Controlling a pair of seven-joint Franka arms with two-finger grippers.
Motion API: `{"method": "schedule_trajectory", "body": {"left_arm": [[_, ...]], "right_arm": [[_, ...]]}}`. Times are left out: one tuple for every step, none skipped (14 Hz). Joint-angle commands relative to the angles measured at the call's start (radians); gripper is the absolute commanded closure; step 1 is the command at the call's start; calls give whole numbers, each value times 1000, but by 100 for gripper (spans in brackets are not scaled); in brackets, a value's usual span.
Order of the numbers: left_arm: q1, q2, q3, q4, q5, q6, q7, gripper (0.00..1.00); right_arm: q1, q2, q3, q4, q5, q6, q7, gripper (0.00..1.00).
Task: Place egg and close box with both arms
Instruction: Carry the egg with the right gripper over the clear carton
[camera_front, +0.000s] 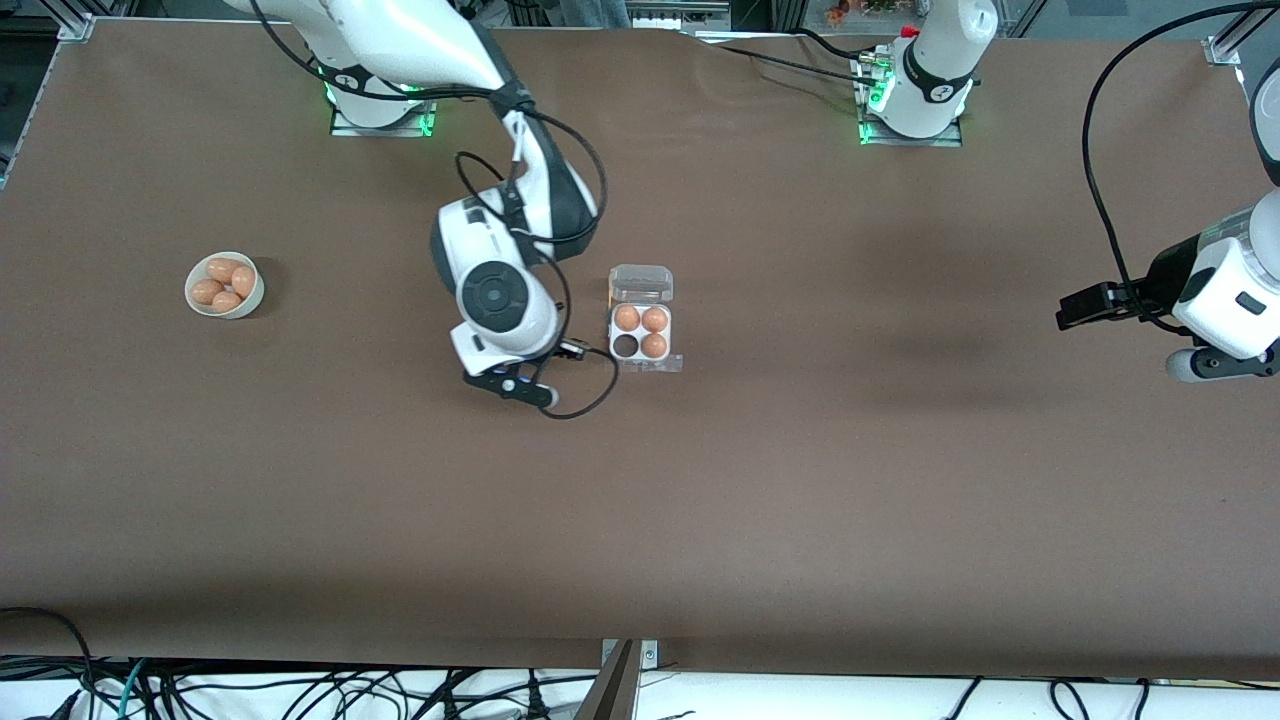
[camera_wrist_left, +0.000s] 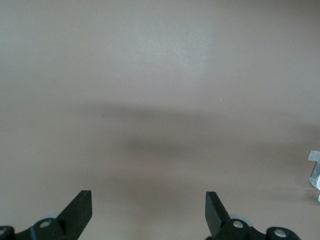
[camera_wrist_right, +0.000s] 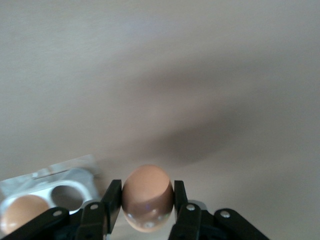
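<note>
The box (camera_front: 641, 335) stands open at mid-table, its clear lid (camera_front: 640, 283) laid back toward the robots' bases. It holds three brown eggs, and the cell (camera_front: 627, 345) nearest the right arm's hand and the front camera is empty. My right gripper (camera_front: 525, 387) hangs low beside the box, toward the right arm's end. It is shut on a brown egg (camera_wrist_right: 148, 200); the right wrist view shows the right gripper (camera_wrist_right: 148, 192) and the box (camera_wrist_right: 75, 172) close by. My left gripper (camera_front: 1195, 365) is open and empty over bare table at the left arm's end, and shows open in the left wrist view (camera_wrist_left: 148, 210).
A round white bowl (camera_front: 246, 299) with several brown eggs sits toward the right arm's end of the table. A corner of the box (camera_wrist_left: 315, 170) shows at the edge of the left wrist view. Brown tabletop (camera_front: 800, 480) surrounds everything.
</note>
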Motion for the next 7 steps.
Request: {"method": "schedule_trajectory", "body": {"left_arm": [[14,-6,-2,-1,-16,-4,18,0],[14,-6,-2,-1,-16,-4,18,0],[14,-6,-2,1,-16,-4,16,0],[14,-6,0,-1,-16,-4,16,1],[14,-6,-2,-1,-16,-4,16,1],[14,-6,-2,1,-16,-4,16,2],[14,-6,-2,-1,-16,-4,16,2]], "right_arm": [[0,24,43,55,14,12,76,69],[0,26,65,55,14,50,102,69],[0,30,91,55,14,93,120,69],[0,33,106,55,14,119,140,69],[2,40,119,55,13,136,156,69],[2,41,129,55,13,148,165,69],[2,47,131,55,14,161,165,69]]}}
